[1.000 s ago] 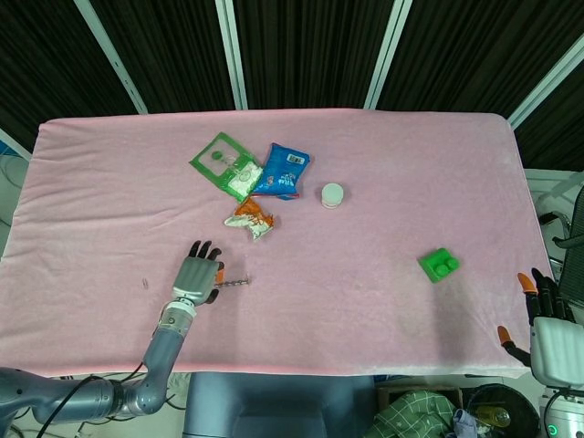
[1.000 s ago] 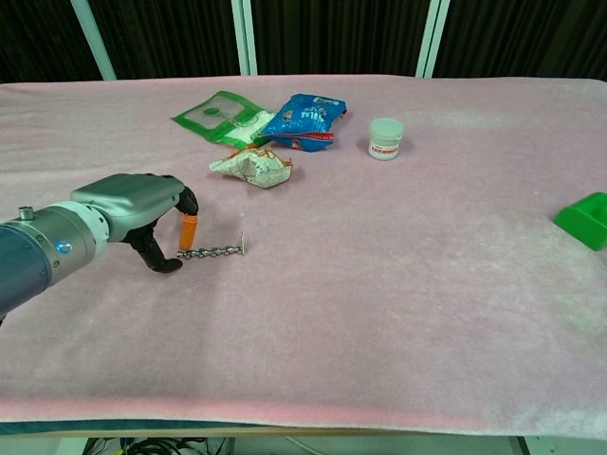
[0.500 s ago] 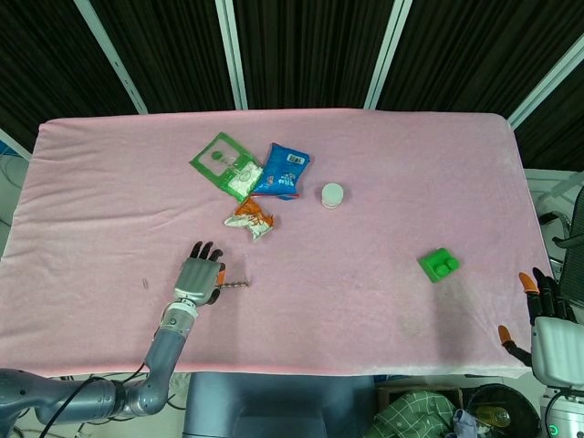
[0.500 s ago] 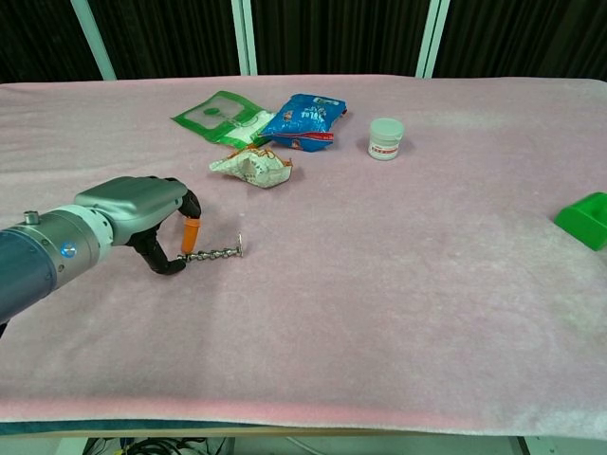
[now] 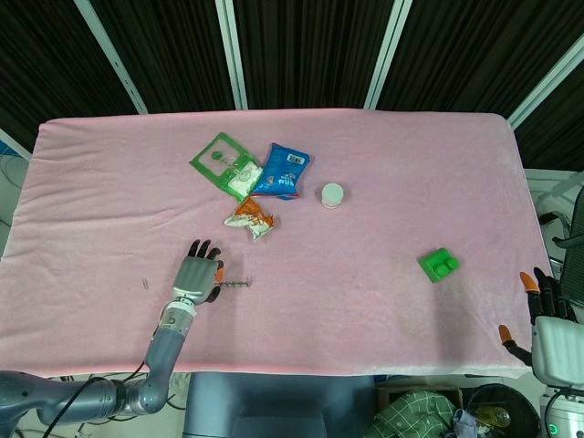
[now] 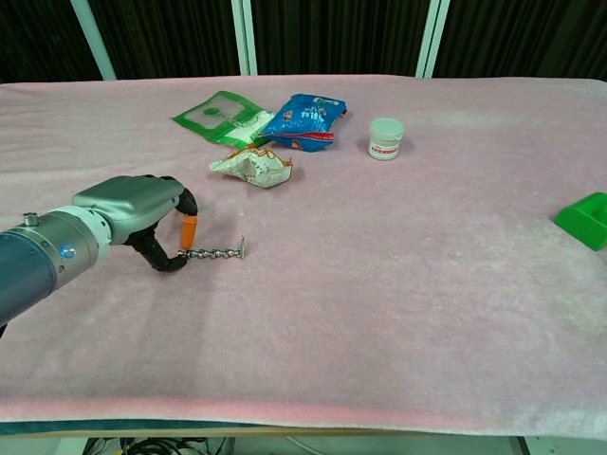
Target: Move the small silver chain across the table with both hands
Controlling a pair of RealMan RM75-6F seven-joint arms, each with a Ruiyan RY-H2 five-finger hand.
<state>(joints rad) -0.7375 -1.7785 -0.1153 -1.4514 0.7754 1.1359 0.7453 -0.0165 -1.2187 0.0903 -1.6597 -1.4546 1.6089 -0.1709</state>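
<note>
The small silver chain [image 6: 216,253] lies stretched out on the pink cloth at the front left, also seen as a thin line in the head view [image 5: 235,284]. My left hand [image 6: 142,213] rests palm down at the chain's left end, pinching that end between the thumb and an orange-tipped finger [image 6: 189,227]. From the head view the same hand [image 5: 198,278] covers the chain's left end. My right hand [image 5: 546,315] hangs off the table's front right corner, far from the chain, fingers spread and holding nothing.
Behind the chain lie a crumpled wrapper [image 6: 251,167], a green packet [image 6: 220,118] and a blue packet [image 6: 305,120]. A small white jar [image 6: 385,137] stands mid-table. A green block [image 6: 586,218] sits at the right.
The left hand stayed still at the chain's left end, and the chain stayed in place with it. The right hand stayed still too.
</note>
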